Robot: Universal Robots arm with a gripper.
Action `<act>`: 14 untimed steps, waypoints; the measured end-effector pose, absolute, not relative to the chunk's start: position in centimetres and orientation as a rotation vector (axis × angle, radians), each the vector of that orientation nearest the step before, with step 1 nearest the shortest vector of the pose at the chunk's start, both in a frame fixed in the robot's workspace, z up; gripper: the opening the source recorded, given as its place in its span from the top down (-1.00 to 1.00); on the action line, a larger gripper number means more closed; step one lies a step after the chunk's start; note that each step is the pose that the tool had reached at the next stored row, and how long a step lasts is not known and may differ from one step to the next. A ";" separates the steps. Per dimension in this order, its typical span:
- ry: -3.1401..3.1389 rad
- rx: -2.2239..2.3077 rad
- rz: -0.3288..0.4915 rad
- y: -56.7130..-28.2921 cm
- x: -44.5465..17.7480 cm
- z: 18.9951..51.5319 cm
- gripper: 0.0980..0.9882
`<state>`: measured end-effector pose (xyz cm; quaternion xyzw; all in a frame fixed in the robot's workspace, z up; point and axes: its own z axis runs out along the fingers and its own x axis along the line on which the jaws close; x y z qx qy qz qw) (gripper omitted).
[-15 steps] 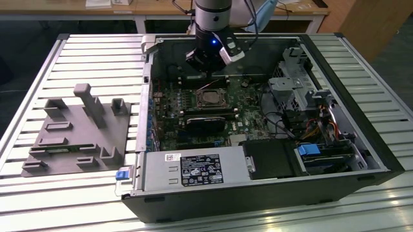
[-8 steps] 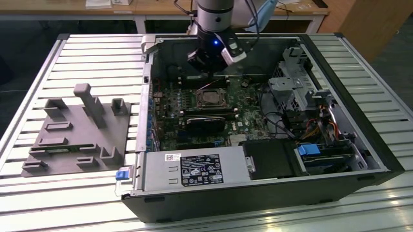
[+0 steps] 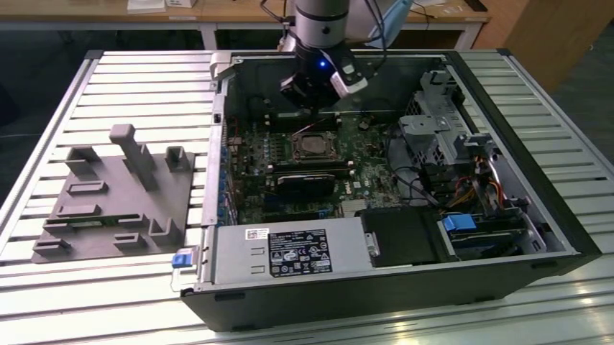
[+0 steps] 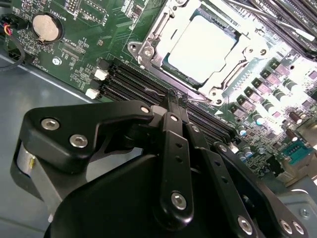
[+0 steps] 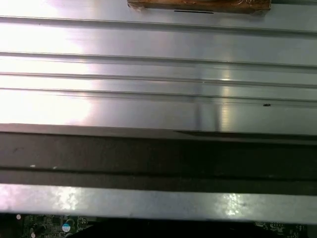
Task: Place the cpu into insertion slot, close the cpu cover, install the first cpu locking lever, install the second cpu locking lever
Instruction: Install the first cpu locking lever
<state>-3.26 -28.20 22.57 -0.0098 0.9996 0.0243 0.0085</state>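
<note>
CPU point(image 4: 200, 47), a small flat square chip with a pale silver-grey metal top, lies flat and face up inside the insertion slot point(image 4: 148, 52), a square socket with a silver metal rim, on the green motherboard point(image 4: 84, 34). Being square, it has no long axis; in the second wrist view its edges run parallel to the socket rim and its top glares near white. The thin silver metal cpu cover point(image 4: 233, 32) lies down around the chip, which shows through its square window. Whether the locking levers are latched cannot be told.

Nearest in the second wrist view, the black gripper point(image 4: 173, 101) has its fingers pressed together with nothing between them, the tips hanging over the black memory slots point(image 4: 133, 82) just beside the socket. In the exterior view the gripper point(image 3: 309, 100) stands just beyond the socket point(image 3: 312, 146), inside the open black computer case point(image 3: 537, 237), which lies on a slatted metal table point(image 3: 144, 72). A grey plastic fixture point(image 3: 115, 194) sits on the table at the exterior view's left, close beside the case
</note>
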 end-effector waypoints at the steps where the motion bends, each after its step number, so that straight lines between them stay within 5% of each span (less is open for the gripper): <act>1: 3.123 -0.031 0.076 -28.2 -3.2 22.5 0.98; 14: 3.123 -0.031 0.076 -28.1 -2.4 21.9 0.98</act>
